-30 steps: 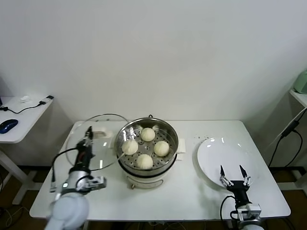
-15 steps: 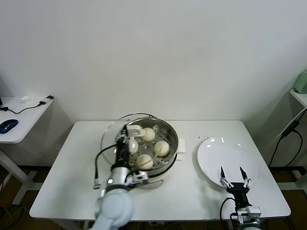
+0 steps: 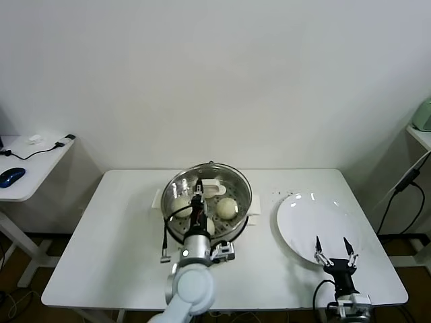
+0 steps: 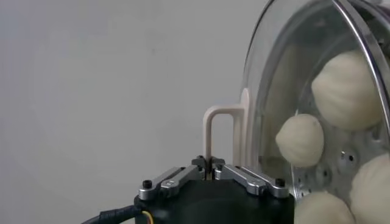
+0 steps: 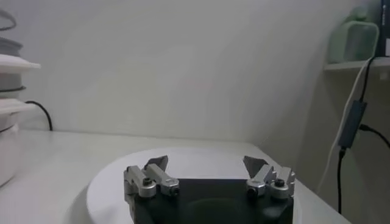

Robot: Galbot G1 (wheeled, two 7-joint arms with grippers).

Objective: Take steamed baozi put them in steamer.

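The steamer [image 3: 240, 186] stands mid-table with several cream-white baozi [image 3: 227, 207] on its perforated tray. My left gripper [image 3: 198, 190] is shut on the white handle [image 3: 211, 189] of the round glass lid and holds the lid over the steamer. In the left wrist view my left gripper [image 4: 208, 164] pinches the handle [image 4: 213, 122]; the lid [image 4: 268, 85] is seen edge-on, with baozi [image 4: 298, 139] behind the glass. My right gripper [image 3: 335, 251] is open and empty over the near edge of the white plate [image 3: 306, 215]; it also shows in the right wrist view [image 5: 206, 163].
A side table with a blue mouse [image 3: 12, 176] and cables stands at the left. A shelf with a green object [image 3: 423, 114] and a hanging cable [image 3: 397, 195] is at the right. The steamer's edge [image 5: 9, 67] shows in the right wrist view.
My left gripper has carried the glass lid rightward from the table's left side to over the steamer. The right gripper has stayed over the plate.
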